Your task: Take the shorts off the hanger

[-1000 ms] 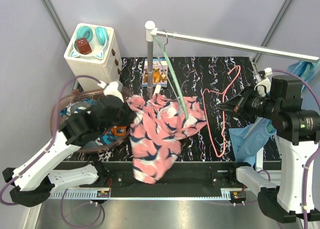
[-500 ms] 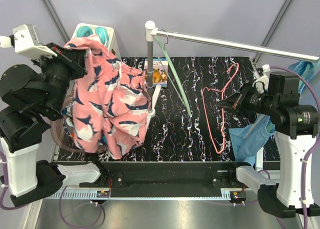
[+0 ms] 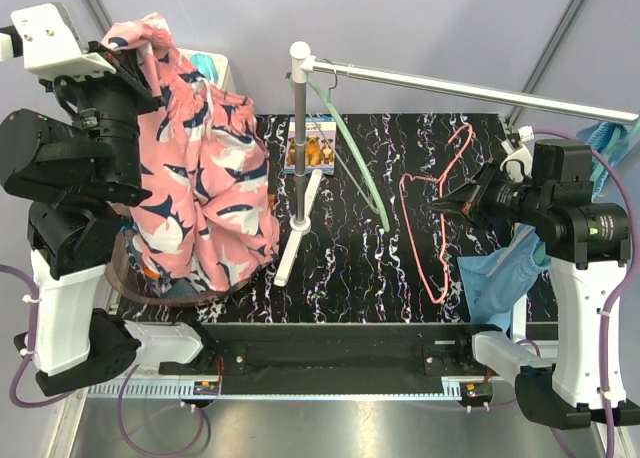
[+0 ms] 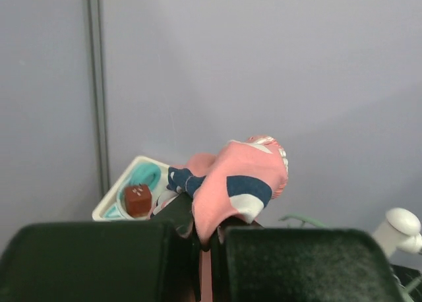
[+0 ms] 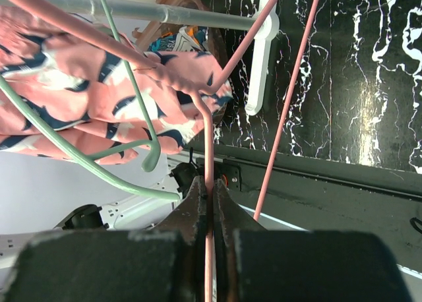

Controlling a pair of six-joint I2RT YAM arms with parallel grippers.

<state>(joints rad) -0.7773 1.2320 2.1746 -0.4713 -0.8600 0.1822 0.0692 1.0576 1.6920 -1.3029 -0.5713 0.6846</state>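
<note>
Pink shorts (image 4: 241, 177) are bunching out from between the left gripper's (image 4: 206, 235) fingers, which are pinching a fold of the cloth. From there they are hanging down the upper left of the top view, over the brown basket (image 3: 122, 278). At centre right, the right gripper (image 5: 211, 198) is squeezing the bare pink hanger (image 5: 208, 150) wire. Letting go from this height would be risking the cloth draping over the basket rim or snagging the stand (image 3: 298, 148).
</note>
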